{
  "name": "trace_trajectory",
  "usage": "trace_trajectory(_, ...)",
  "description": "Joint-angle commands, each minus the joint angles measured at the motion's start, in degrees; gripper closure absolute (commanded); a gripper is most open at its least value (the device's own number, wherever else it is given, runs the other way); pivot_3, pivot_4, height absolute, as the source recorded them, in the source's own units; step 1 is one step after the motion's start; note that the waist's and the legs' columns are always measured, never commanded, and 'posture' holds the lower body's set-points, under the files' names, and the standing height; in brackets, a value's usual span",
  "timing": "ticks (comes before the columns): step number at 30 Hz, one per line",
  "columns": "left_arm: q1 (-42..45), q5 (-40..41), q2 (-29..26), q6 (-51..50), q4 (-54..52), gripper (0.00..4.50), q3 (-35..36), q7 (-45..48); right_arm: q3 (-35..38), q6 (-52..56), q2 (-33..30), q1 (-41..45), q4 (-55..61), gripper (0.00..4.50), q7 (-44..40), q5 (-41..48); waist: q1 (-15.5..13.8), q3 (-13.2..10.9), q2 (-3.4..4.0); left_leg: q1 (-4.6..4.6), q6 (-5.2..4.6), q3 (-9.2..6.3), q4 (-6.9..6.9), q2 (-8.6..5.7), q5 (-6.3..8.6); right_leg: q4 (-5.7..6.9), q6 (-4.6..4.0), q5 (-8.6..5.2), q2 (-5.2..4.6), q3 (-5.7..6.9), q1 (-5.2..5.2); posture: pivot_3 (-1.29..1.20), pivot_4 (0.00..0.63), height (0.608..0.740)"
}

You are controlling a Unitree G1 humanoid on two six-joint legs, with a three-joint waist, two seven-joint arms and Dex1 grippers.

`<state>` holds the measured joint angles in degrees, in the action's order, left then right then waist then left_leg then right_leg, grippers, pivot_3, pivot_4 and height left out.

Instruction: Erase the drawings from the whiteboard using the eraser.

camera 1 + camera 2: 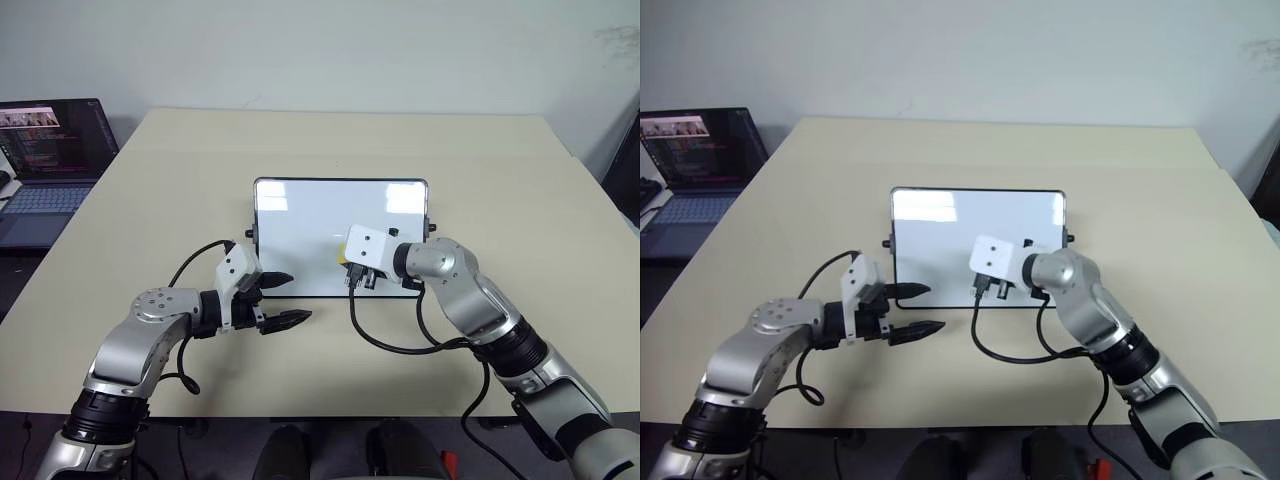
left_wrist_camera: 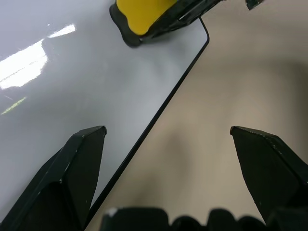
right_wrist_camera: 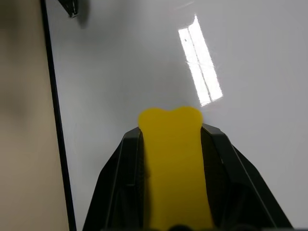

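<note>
Beige counter (image 1: 520, 190) carries the board (image 1: 310, 230), lying flat at centre. Your right gripper (image 3: 175, 139) is clamped on the eraser (image 3: 173, 163), over the board's near edge. Expect a light, slightly yielding block; grip its flanks. Your left gripper (image 1: 283, 300) stands apart, empty.

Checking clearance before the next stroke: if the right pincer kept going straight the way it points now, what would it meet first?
Most likely the whiteboard itself: the right pincer, shut on the yellow eraser, angles down at its white surface. Whether the eraser already touches is unclear.
</note>
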<state>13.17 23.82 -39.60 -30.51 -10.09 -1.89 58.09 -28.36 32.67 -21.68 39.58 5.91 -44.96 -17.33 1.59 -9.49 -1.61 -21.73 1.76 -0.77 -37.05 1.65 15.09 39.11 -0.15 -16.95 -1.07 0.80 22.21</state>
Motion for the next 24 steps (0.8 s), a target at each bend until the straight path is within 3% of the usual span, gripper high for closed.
trace_trajectory(1, 0.46, 0.24, -0.5, 0.76, -1.07, 0.0, 0.6, 0.22, 1.2, -0.24, -1.55, 1.92, -2.69, 3.25, 2.05, -2.37, 0.01, 0.0, 0.0, 0.01, -0.01, 0.0, -0.01, 0.0, -0.01, 0.01, 0.0, 0.0, 0.0, 0.0, 0.0, 0.0, 0.15, 0.74)
trace_trajectory(9, 0.54, 0.19, -0.36, 0.87, -0.92, 0.0, 0.55, 0.16, -2.84, -0.71, -5.56, -0.4, 0.08, 3.25, -3.74, -1.84, -0.12, 0.0, -0.01, -0.03, -0.03, 0.02, 0.0, -0.02, -0.02, -0.08, 0.0, 0.02, -0.02, -0.01, -0.01, 0.0, 0.15, 0.74)
trace_trajectory(17, 0.44, 0.21, -0.23, 0.95, -0.93, 0.0, 0.42, 0.18, 1.88, -4.77, 1.58, 5.9, -5.84, 3.25, 6.19, -1.83, 0.22, -0.02, 0.03, 0.03, -0.08, 0.01, 0.01, 0.04, -0.06, 0.02, -0.04, 0.05, 0.06, -0.02, 0.03, 0.0, 0.15, 0.74)
trace_trajectory(24, 0.2, 0.29, -0.18, 0.91, -1.15, 0.0, 0.54, 0.02, -0.24, -2.92, -0.3, 3.6, -4.81, 3.25, 1.33, -0.65, -0.1, -0.02, 0.03, -0.09, -0.07, 0.03, 0.02, -0.02, -0.04, -0.08, -0.04, 0.05, -0.04, -0.01, 0.05, 0.0, 0.15, 0.74)
